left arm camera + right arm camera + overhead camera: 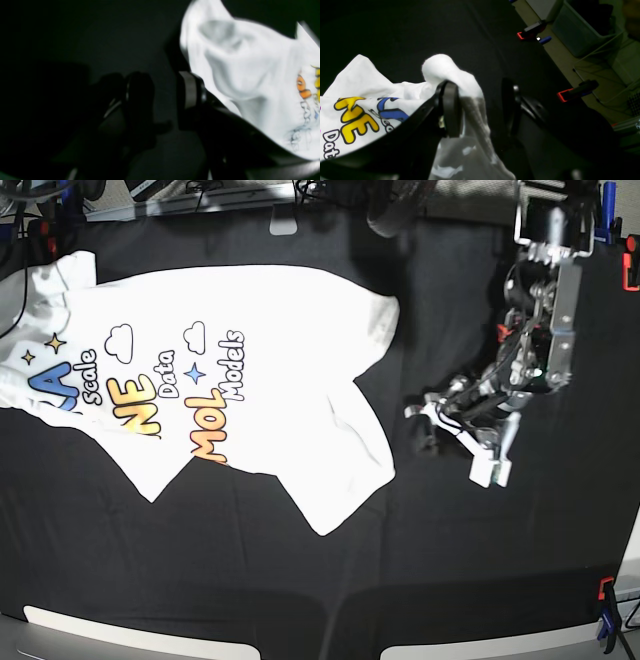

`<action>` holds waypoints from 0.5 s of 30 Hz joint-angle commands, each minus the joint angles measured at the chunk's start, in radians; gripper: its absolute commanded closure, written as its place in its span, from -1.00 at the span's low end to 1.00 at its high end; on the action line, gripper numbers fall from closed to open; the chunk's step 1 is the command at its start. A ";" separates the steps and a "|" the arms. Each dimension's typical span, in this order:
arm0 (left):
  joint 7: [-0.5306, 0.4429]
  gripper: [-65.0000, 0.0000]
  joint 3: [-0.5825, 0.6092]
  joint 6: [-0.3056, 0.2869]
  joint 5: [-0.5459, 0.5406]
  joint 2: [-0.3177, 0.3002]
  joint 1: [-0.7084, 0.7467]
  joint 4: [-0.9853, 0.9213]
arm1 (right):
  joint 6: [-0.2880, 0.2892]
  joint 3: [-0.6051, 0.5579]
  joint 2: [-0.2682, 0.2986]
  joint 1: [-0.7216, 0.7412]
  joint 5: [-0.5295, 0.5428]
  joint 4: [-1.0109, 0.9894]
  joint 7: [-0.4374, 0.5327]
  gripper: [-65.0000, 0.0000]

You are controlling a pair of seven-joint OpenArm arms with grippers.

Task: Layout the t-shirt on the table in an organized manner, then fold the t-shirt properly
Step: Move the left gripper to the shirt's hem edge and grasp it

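The white t-shirt (230, 370) lies print-up on the left half of the black table (480, 560), wrinkled, with one sleeve bunched at the far left. My left gripper (425, 420) is open and empty just right of the shirt's edge. In the left wrist view the gripper (163, 95) hovers over bare cloth, with the shirt (250, 70) to its right. In the right wrist view my right gripper (480, 110) has its jaws apart, and a fold of the shirt (450, 70) is seen behind one finger (450, 110). The right arm does not show clearly in the base view.
Red and blue clamps (532, 31) (575, 91) grip the table edge beside the right gripper, with a grey bin (582, 27) on the floor beyond. Another clamp (605, 600) sits at the front right corner. The left arm (545, 310) reaches in from the back right.
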 commanded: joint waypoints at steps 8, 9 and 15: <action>0.013 0.34 -0.003 -0.139 -0.201 0.067 -0.128 -0.285 | -0.005 0.006 0.022 0.006 0.011 0.015 0.023 0.23; 0.029 0.34 -0.003 -0.162 -0.227 0.070 -0.134 -0.306 | -0.005 0.006 0.022 0.006 0.011 0.015 0.023 0.23; 0.052 0.34 -0.003 -0.270 -0.312 0.070 -0.134 -0.331 | -0.005 0.006 0.022 0.006 0.011 0.015 0.023 0.23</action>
